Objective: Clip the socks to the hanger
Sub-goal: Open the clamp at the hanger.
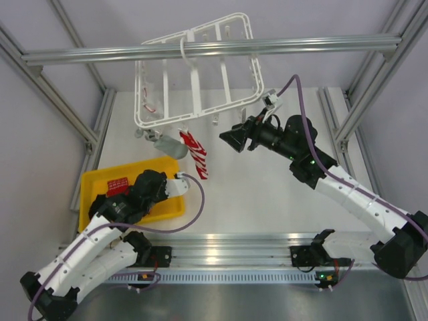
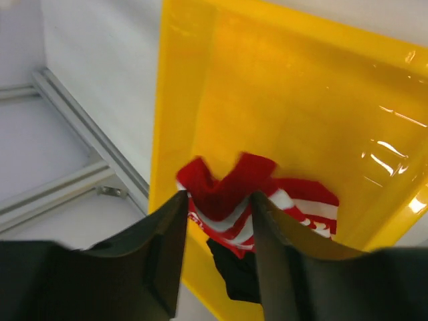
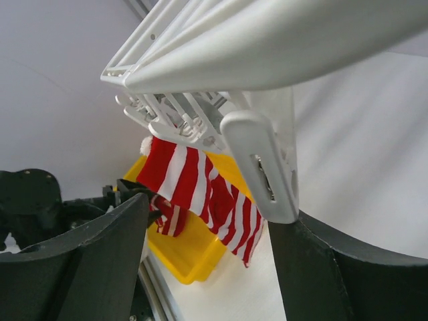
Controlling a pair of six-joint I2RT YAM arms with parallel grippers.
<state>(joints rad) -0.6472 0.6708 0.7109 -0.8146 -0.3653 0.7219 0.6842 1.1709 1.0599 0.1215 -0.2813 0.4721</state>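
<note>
The white hanger [image 1: 195, 73] hangs from the top rail. One red-and-white striped sock [image 1: 197, 155] hangs from a clip on its near edge and also shows in the right wrist view [image 3: 194, 177]. My left gripper [image 1: 127, 194] is over the yellow tray, partly open above a second red sock with white stripes [image 2: 227, 200], which shows between the fingertips [image 2: 219, 197]. My right gripper [image 1: 229, 139] is open just right of the hanging sock, under the hanger's frame [image 3: 267, 47]. A white clip [image 3: 261, 167] dangles by its right finger [image 3: 321, 267].
The yellow tray [image 1: 93, 180] sits at the left front of the table and also shows in the left wrist view [image 2: 267, 100]. An aluminium rail [image 1: 301, 43] crosses above the hanger. A grey object [image 1: 170, 146] hangs left of the clipped sock.
</note>
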